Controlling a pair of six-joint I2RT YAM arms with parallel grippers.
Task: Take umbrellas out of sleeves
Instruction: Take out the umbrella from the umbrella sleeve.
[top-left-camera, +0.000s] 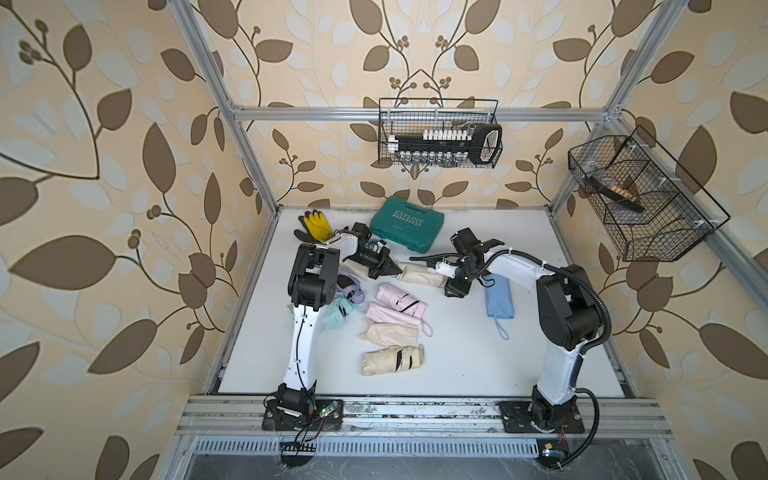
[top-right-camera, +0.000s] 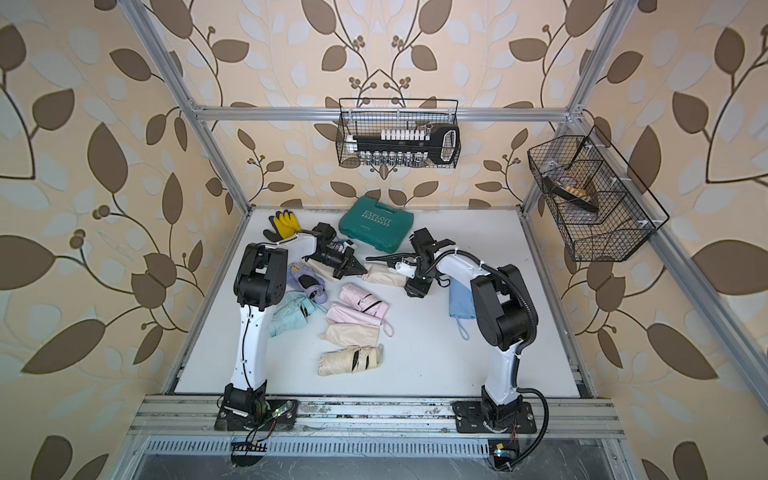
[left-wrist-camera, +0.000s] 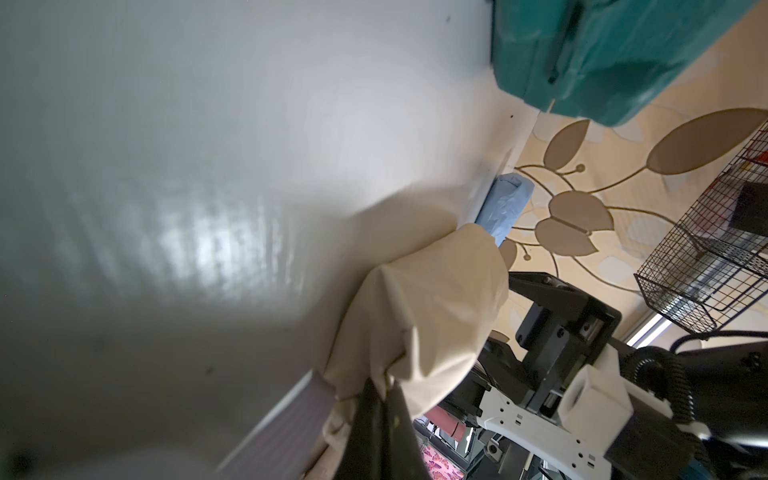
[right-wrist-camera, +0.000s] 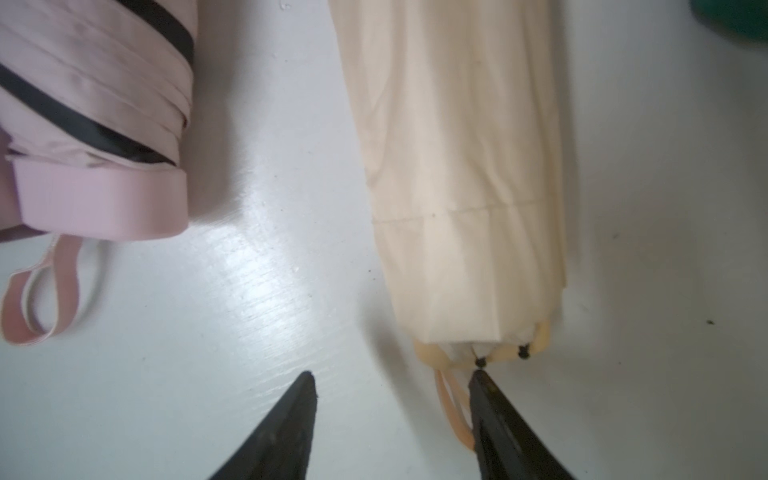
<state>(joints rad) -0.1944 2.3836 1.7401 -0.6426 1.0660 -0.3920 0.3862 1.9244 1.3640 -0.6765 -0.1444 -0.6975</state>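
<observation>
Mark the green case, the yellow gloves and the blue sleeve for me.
green case (top-left-camera: 407, 224): in a top view, middle of its lid.
yellow gloves (top-left-camera: 318, 226): in a top view, on the yellow part.
blue sleeve (top-left-camera: 500, 297): in a top view, middle of its fabric.

Jaws apart, the right gripper (right-wrist-camera: 392, 374) has the cream sleeve (right-wrist-camera: 457, 166) at its one o'clock, one fingertip (right-wrist-camera: 484, 386) just short of its mouth, and a pink umbrella (right-wrist-camera: 95, 104) at ten.
</observation>
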